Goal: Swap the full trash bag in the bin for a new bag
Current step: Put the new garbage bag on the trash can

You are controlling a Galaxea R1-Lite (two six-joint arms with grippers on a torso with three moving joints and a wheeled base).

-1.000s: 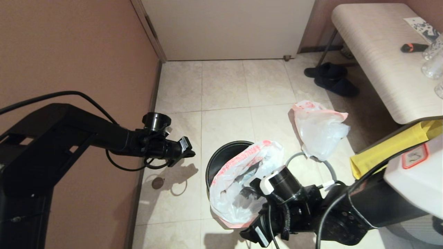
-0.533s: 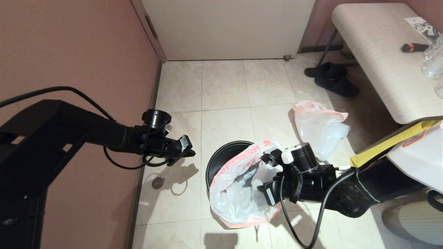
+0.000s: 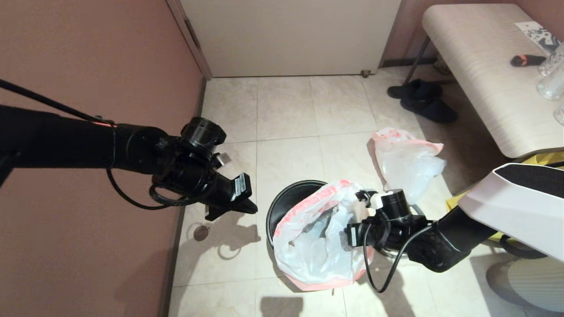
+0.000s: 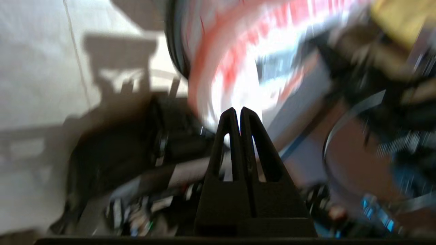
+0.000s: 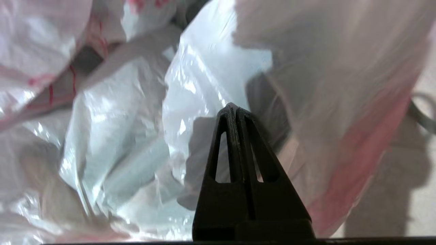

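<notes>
The black bin [image 3: 286,198] stands on the tiled floor. The new bag [image 3: 317,246], thin white film with a pink-red rim band, hangs limp over the bin's near and right side with its mouth open. My right gripper [image 5: 235,108] is shut, its tips inside the bag's mouth against the film [image 5: 204,85]; no film shows between the fingers. My left gripper [image 3: 250,207] is shut and empty, hovering just left of the bin. A lumpy full bag [image 3: 407,163] sits on the floor to the right, beyond the bin. A piece of the grey hoop [image 5: 422,117] lies beside the new bag.
The brown wall [image 3: 88,66] runs close along the left, with a floor drain [image 3: 200,232] by its foot. Dark slippers [image 3: 423,101] lie under a pale bench [image 3: 484,79] at the far right. Something yellow [image 3: 548,157] shows behind my right arm.
My right arm swung from the bin's near side round to its right, and its gripper closed at the bag's mouth. My left arm rose and moved nearer the bin.
</notes>
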